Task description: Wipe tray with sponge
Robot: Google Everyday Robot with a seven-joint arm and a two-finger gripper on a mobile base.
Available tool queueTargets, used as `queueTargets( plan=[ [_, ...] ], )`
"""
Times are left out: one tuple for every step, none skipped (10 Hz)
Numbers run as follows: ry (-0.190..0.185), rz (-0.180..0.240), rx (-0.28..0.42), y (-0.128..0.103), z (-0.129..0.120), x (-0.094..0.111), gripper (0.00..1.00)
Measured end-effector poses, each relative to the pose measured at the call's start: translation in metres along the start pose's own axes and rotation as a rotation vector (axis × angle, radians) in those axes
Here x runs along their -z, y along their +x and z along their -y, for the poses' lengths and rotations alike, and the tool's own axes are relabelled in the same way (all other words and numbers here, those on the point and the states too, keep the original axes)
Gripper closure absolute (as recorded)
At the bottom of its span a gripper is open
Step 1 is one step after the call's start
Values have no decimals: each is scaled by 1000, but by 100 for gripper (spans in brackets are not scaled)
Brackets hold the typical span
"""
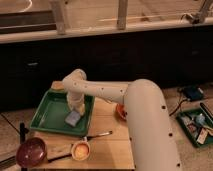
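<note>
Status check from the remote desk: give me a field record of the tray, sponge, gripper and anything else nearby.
tray: bright green tray on the left part of the wooden table
sponge: light blue-grey sponge inside the tray, near its right side
gripper: gripper over the tray, just above the sponge; contact cannot be told
bowls: dark red bowl and orange-yellow bowl in front of the tray, outside it
utensil: thin utensil on the table
far right: dark-green tray holding small items

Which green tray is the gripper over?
The large bright green tray on the table: the gripper is at the sponge there, unlike the cluttered floor tray.
</note>
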State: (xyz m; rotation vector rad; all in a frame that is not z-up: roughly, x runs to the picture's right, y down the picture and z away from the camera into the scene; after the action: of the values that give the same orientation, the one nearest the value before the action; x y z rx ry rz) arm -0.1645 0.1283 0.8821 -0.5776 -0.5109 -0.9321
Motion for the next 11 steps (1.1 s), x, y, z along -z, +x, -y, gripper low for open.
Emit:
queueTargets(
  plan=[
    [8,-5,-1,8,1,3,100],
    [13,-7,4,9,5,5,100],
    [14,-6,14,8,11,5,100],
    [17,-4,34,3,20,5,100],
    [17,4,63,-6,32,3,100],
    [11,13,83,-16,39,1,100],
    [3,20,95,-23,40,0,100],
    [-6,27,101,-26,36,-2,100],
    [-14,30,103,-27,31,-2,100],
    [-28,31,100,-24,20,-2,100],
    [-44,28,88,-15,7,-1,100]
  ],
)
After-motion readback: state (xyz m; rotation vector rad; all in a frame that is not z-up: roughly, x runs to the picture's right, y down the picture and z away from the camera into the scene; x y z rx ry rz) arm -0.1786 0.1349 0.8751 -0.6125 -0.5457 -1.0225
